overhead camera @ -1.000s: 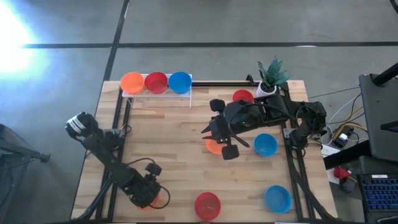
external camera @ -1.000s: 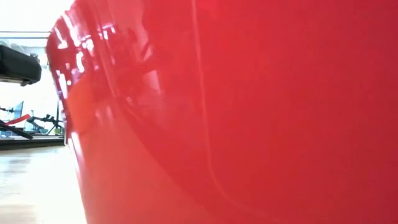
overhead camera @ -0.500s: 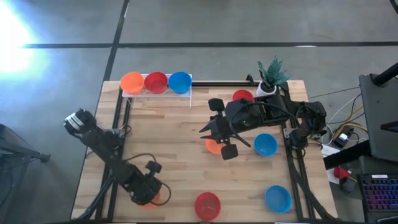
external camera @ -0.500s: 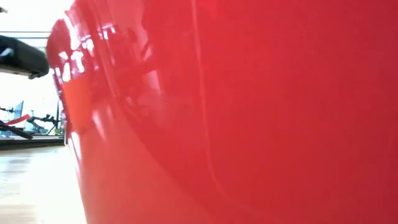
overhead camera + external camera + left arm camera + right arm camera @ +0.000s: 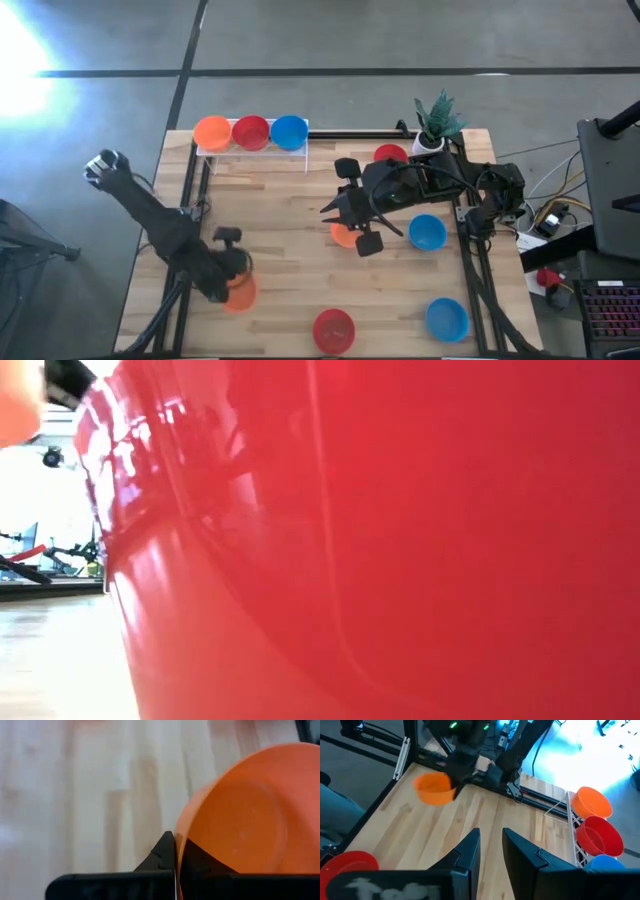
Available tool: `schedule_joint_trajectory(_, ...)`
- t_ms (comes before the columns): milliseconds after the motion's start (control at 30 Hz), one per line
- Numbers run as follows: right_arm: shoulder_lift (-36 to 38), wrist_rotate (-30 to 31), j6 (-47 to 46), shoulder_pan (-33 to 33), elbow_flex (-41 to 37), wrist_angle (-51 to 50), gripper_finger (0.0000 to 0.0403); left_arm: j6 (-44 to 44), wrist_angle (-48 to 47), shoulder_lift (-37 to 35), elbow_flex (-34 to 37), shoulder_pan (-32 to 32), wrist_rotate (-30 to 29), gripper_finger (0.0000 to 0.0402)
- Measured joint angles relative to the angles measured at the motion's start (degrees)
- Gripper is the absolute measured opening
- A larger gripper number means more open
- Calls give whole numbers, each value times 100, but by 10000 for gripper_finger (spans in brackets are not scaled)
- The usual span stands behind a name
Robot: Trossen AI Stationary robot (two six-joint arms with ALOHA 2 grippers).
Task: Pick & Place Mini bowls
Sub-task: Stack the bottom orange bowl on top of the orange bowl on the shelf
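Wooden table [image 5: 280, 220], orange bowl [image 5: 240, 293] pinched in left pincer [image 5: 228, 283]

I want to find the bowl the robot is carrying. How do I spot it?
Start at the wooden table and go to its near left corner, where the left gripper is. The orange mini bowl is pinched there by its rim and lifted off the wood. The other loose bowls sit free on the table, and three more rest on the white rack.
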State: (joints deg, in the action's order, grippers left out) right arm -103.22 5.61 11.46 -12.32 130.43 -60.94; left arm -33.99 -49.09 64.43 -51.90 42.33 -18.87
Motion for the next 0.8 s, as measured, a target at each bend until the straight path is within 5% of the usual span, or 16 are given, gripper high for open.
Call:
schedule_joint_trajectory(433, 2, 0, 121, -4, 0, -1, 79, -978, -1102, -1835, -697, -1713, -1482, 0)
schedule_joint_trajectory(800, 4, 7, 393, -4, 0, -1, 79, -857, -1104, -2204, -1629, -3894, -1921, 0)
